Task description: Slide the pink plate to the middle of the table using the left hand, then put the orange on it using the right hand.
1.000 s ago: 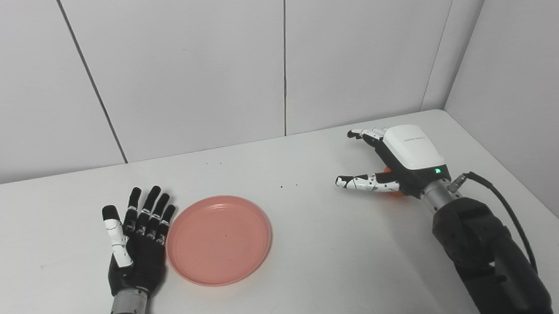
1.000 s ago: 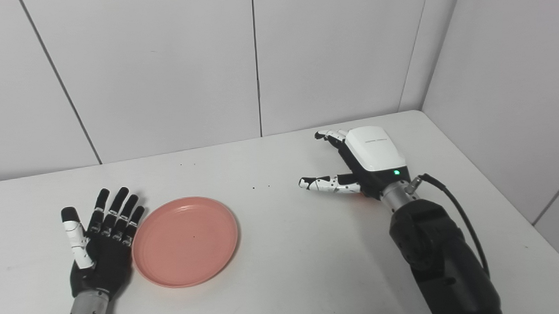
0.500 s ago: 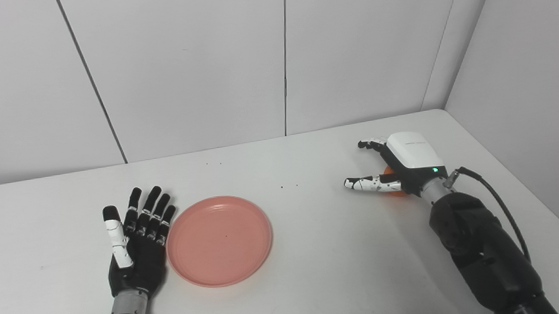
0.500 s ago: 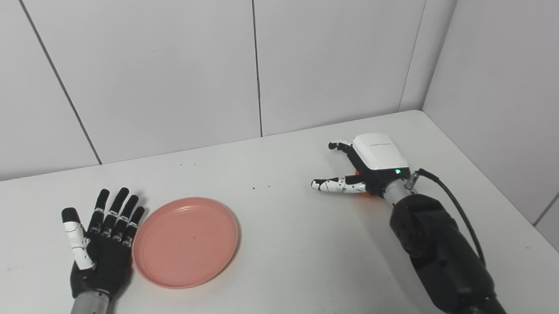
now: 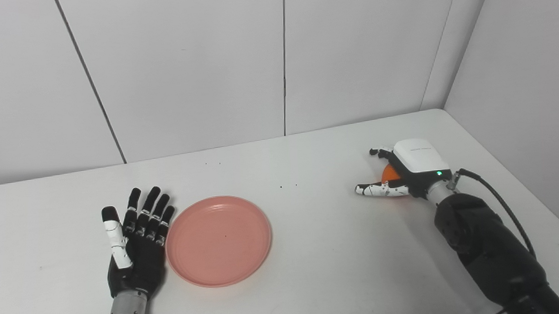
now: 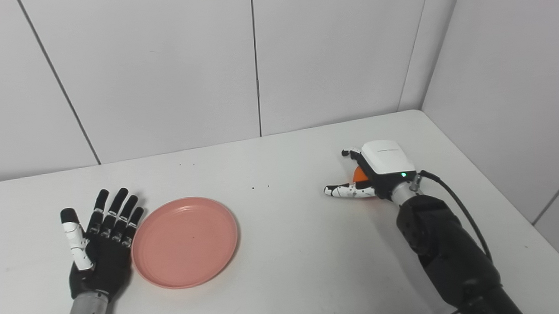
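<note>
The pink plate (image 5: 218,240) lies flat on the white table, left of its middle. My left hand (image 5: 136,236) rests palm-up and open just left of the plate, its fingers beside the rim. The orange (image 5: 389,172) sits on the table at the right, mostly hidden under my right hand (image 5: 409,163). That hand is lowered over the fruit, with fingers curved around its far side and the thumb (image 5: 380,189) stretched out along the table on the near side. The grip does not look closed.
The white table (image 5: 321,249) ends at grey wall panels behind and to the right. A few small dark specks (image 5: 281,186) dot the tabletop behind the plate. A black cable (image 5: 503,199) runs along my right forearm.
My right hand has dropped lower and drawn back over the orange, its fingers curling in. The left hand and the plate have stayed put.
</note>
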You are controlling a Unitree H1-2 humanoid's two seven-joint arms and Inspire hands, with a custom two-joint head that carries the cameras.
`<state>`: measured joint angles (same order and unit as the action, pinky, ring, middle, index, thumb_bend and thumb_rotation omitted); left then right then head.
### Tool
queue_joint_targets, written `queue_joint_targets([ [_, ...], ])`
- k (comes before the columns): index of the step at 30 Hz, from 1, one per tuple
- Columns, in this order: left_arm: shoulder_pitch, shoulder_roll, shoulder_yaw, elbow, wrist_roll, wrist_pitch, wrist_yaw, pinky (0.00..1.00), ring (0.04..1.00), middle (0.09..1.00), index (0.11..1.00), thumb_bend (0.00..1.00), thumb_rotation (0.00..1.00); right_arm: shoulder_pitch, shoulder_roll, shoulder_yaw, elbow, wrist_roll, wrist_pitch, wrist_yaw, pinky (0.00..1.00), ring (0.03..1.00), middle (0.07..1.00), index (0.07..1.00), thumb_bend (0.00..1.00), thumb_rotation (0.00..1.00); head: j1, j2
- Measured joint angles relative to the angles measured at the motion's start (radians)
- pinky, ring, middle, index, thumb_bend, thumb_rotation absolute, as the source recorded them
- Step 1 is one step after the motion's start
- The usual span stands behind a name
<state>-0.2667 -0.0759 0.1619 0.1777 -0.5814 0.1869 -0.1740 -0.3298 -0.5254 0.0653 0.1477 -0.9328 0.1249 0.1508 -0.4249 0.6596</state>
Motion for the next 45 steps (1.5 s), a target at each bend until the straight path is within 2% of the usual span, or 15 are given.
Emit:
queue_joint_targets([
  [7, 0.000, 0.001, 0.000, 0.000, 0.000, 0.001, 0.000, 0.98, 0.919, 0.904, 1.000, 0.88, 0.74, 0.001, -0.018, 0.025, 0.012, 0.000, 0.001, -0.008, 0.69, 0.756, 0.784, 0.794, 0.84, 0.89, 0.003, 0.003],
  [12, 0.000, 0.004, 0.000, -0.004, -0.002, 0.009, 0.000, 0.98, 0.919, 0.894, 1.000, 0.88, 0.76, 0.006, -0.023, 0.023, 0.017, 0.024, 0.017, -0.010, 0.68, 0.764, 0.791, 0.792, 0.82, 0.86, -0.002, 0.005],
  [18, 0.001, 0.006, -0.002, -0.011, -0.002, 0.029, 0.000, 0.98, 0.921, 0.904, 1.000, 0.88, 0.78, 0.015, -0.020, 0.025, 0.012, 0.044, 0.047, -0.014, 0.55, 0.649, 0.701, 0.726, 0.82, 0.82, 0.006, 0.009],
  [19, 0.001, 0.006, -0.002, -0.011, -0.002, 0.029, 0.000, 0.98, 0.920, 0.905, 1.000, 0.87, 0.79, 0.016, -0.018, 0.027, 0.011, 0.049, 0.048, -0.019, 0.50, 0.603, 0.667, 0.693, 0.82, 0.82, 0.006, 0.009],
  [21, 0.001, 0.006, -0.002, -0.011, -0.002, 0.029, 0.000, 0.99, 0.921, 0.906, 1.000, 0.87, 0.80, 0.021, -0.011, 0.032, 0.011, 0.054, 0.048, -0.040, 0.47, 0.567, 0.642, 0.668, 0.82, 0.82, 0.008, 0.011],
  [23, 0.002, 0.006, -0.002, -0.012, -0.002, 0.030, 0.000, 0.98, 0.916, 0.903, 1.000, 0.87, 0.80, 0.024, -0.005, 0.039, 0.014, 0.061, 0.048, -0.061, 0.38, 0.477, 0.562, 0.591, 0.81, 0.83, 0.008, 0.011],
  [25, 0.003, 0.007, -0.002, -0.014, -0.002, 0.032, 0.000, 0.98, 0.916, 0.906, 1.000, 0.87, 0.80, 0.026, 0.000, 0.048, 0.023, 0.062, 0.048, -0.090, 0.37, 0.458, 0.540, 0.568, 0.80, 0.82, 0.008, 0.012],
  [27, 0.005, 0.007, -0.002, -0.016, -0.002, 0.034, 0.000, 0.98, 0.916, 0.908, 1.000, 0.87, 0.80, 0.028, 0.004, 0.054, 0.034, 0.064, 0.047, -0.127, 0.33, 0.412, 0.484, 0.522, 0.72, 0.73, 0.008, 0.012],
  [29, 0.005, 0.007, -0.002, -0.017, -0.002, 0.035, 0.000, 0.98, 0.917, 0.904, 1.000, 0.87, 0.80, 0.028, 0.009, 0.057, 0.055, 0.072, 0.040, -0.179, 0.30, 0.365, 0.428, 0.486, 0.61, 0.52, 0.008, 0.012],
  [31, 0.005, 0.007, -0.001, -0.017, -0.002, 0.035, 0.000, 0.96, 0.911, 0.901, 1.000, 0.88, 0.80, 0.031, 0.010, 0.061, 0.067, 0.087, 0.028, -0.215, 0.26, 0.320, 0.382, 0.459, 0.56, 0.33, 0.008, 0.012],
  [32, 0.005, 0.007, -0.001, -0.017, -0.002, 0.035, 0.000, 0.95, 0.909, 0.900, 1.000, 0.88, 0.80, 0.033, 0.011, 0.061, 0.079, 0.098, 0.014, -0.237, 0.25, 0.303, 0.366, 0.447, 0.55, 0.28, 0.008, 0.012],
  [37, 0.005, 0.010, -0.002, -0.018, -0.002, 0.035, 0.000, 0.96, 0.915, 0.910, 1.000, 0.87, 0.81, 0.045, 0.017, 0.073, 0.090, 0.151, -0.033, -0.304, 0.23, 0.283, 0.346, 0.426, 0.53, 0.30, 0.009, 0.017],
  [45, 0.005, 0.013, -0.003, -0.021, -0.002, 0.037, 0.000, 0.96, 0.910, 0.896, 1.000, 0.88, 0.79, 0.047, 0.014, 0.088, 0.092, 0.185, -0.036, -0.326, 0.22, 0.272, 0.336, 0.409, 0.54, 0.26, 0.011, 0.018],
])
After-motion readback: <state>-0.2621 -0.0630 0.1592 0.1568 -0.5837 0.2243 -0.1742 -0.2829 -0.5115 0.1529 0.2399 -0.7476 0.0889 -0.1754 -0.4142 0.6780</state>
